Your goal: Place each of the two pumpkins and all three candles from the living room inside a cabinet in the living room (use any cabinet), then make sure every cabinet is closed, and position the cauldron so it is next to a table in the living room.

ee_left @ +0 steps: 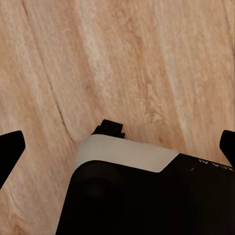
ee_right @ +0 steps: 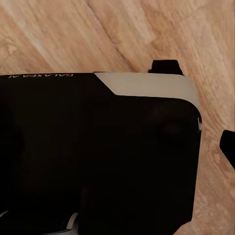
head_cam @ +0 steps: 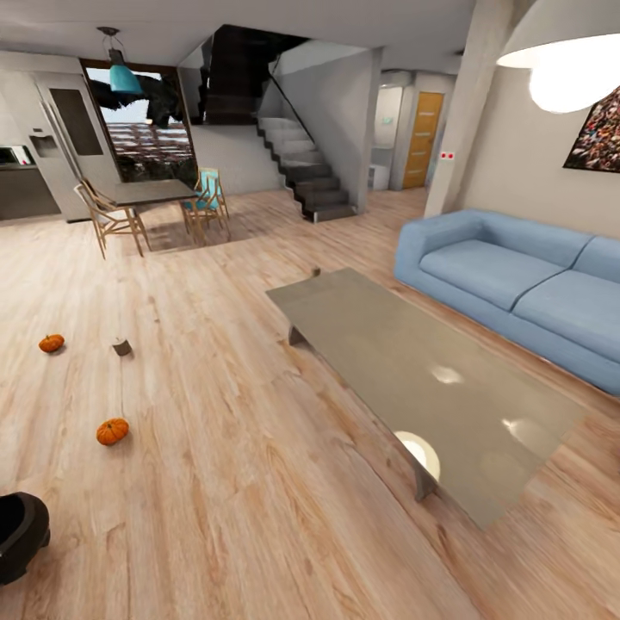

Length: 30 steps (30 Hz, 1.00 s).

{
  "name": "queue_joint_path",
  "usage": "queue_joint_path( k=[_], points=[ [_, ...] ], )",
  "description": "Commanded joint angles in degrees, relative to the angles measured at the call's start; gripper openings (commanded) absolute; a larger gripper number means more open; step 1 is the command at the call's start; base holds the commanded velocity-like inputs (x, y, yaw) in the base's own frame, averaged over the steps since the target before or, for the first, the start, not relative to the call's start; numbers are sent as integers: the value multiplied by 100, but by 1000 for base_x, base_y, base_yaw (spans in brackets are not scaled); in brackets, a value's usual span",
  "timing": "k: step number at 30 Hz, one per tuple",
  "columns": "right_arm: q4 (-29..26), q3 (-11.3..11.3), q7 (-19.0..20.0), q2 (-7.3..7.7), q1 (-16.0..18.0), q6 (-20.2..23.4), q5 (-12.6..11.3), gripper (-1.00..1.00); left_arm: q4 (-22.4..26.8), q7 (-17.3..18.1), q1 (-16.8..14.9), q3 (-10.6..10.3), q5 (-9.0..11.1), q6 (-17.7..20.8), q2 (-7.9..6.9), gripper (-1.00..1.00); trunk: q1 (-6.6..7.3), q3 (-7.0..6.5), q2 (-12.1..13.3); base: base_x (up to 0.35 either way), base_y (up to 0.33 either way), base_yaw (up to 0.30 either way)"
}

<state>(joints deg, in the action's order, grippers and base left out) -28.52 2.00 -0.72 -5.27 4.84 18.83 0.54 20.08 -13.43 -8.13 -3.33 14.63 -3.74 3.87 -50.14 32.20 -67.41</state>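
Pumpkins [head_cam: 112,430] [head_cam: 52,343], 2 apart on wood floor [head_cam: 241,482], cauldron [head_cam: 19,534] nearby, left gripper [ee_left: 117,147] fingers spread, right's unclear

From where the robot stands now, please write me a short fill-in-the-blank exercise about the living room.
1. Both pumpkins lie on the ___.
2. The sofa beyond the grey table is ___ in colour.
3. The cauldron stands at the head view's lower ___ corner.
4. The number of pumpkins in view is ___.

Missing words: floor; blue; left; two
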Motion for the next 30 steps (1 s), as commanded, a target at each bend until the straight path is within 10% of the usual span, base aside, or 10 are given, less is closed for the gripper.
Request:
queue_joint_path(
  k=[1, 16, 30],
  points=[
    [-14, 20, -7, -6, -1, 32, 6, 100, -4, -28, -4, -36, 53, -26, -1, 100, -3, 5, -3, 188, 55, 230],
    [-14, 11, -8, -9, -1, 33, 11, 100, -4, -28, -4, -37, 40, -31, -1, 100, -3, 5, -3, 107, 7, 271],
    [-14, 37, -7, 0, -1, -266, -54, 100, -4, -28, -4, -37, 40, -30, -10, 100, -3, 5, -3, 318, 29, 19]
  ],
)
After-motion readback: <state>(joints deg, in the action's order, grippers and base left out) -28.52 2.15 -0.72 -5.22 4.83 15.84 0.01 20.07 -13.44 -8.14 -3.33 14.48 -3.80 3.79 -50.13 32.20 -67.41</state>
